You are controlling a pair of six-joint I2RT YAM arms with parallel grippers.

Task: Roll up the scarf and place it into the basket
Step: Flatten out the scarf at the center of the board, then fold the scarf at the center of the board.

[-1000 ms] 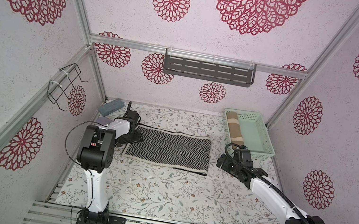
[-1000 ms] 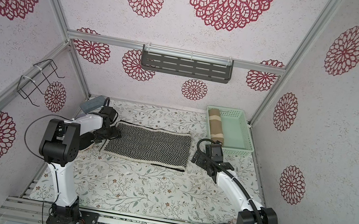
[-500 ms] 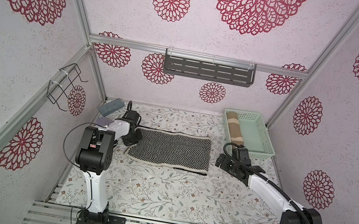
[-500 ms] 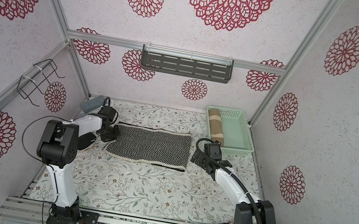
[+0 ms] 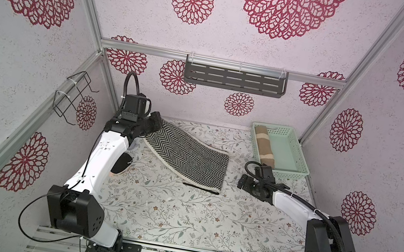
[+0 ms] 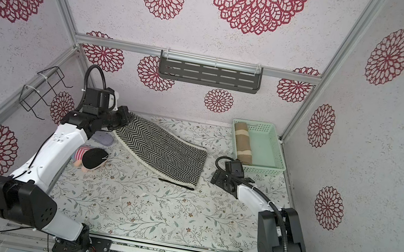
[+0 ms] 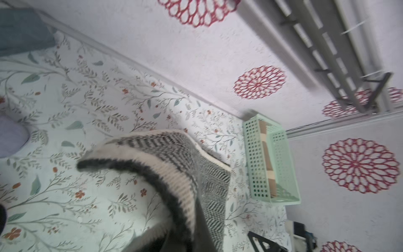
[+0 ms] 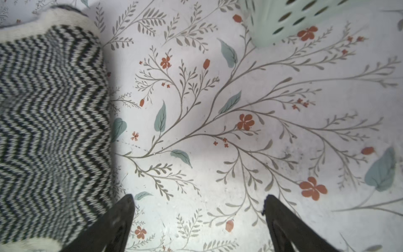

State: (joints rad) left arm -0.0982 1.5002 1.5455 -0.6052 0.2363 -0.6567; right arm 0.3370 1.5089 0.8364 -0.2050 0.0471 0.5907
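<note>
my left jaws are clamped shut on the far-left end of the scarf point(image 5: 190, 155), holding that end up off the bench point(image 5: 165, 215). from there the black-and-white zigzag knit slopes down to the right, and its other end lies flat on the bench. in the left wrist view the cream-and-black border of the scarf point(image 7: 152, 157) curls right in front of the camera.

my right jaws stand wide open and hold nothing. they sit low over the bench just beside the scarf's flat right edge point(image 8: 54, 122), between it and the basket point(image 5: 290, 173).

the basket sits in the far right corner with a brown-and-tan roll point(image 5: 264, 149) along its left side. a doll point(image 6: 91, 157) lies by my left arm.
</note>
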